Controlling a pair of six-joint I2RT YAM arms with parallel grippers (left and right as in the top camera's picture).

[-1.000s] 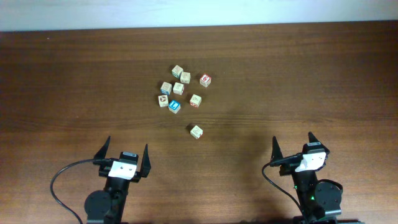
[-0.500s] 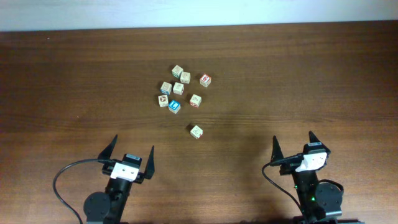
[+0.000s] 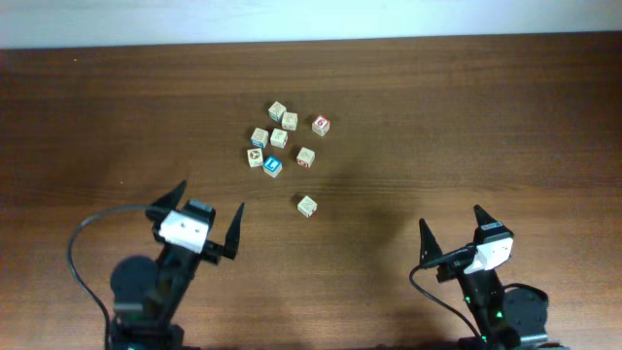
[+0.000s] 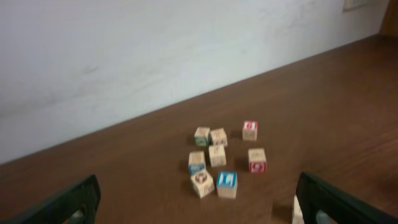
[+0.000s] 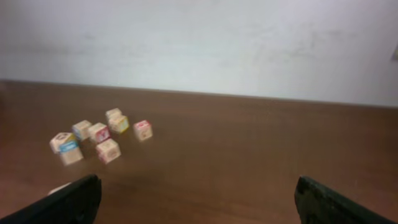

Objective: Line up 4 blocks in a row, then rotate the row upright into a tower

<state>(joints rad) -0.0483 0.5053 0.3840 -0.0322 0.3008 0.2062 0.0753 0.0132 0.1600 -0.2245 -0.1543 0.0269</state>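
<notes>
Several small pale wooden blocks lie in a loose cluster (image 3: pixel 280 138) at the table's middle back. Among them are a blue-faced block (image 3: pixel 273 166), also in the left wrist view (image 4: pixel 227 184), and a block with red marks (image 3: pixel 305 157). A lone plain block (image 3: pixel 307 205) sits nearer the front. My left gripper (image 3: pixel 210 197) is open and empty, left of and nearer than the lone block, angled toward the cluster. My right gripper (image 3: pixel 449 217) is open and empty at the front right, far from every block.
A cube with a red-bordered top (image 3: pixel 320 124) stands at the cluster's right edge. The brown wooden table (image 3: pixel 486 117) ends at a white wall (image 4: pixel 155 50) behind the blocks. A black cable (image 3: pixel 83 243) loops beside the left arm.
My left arm has moved forward toward the blocks and turned a little to the right. My right arm has slipped slightly back toward the front edge. No block has moved.
</notes>
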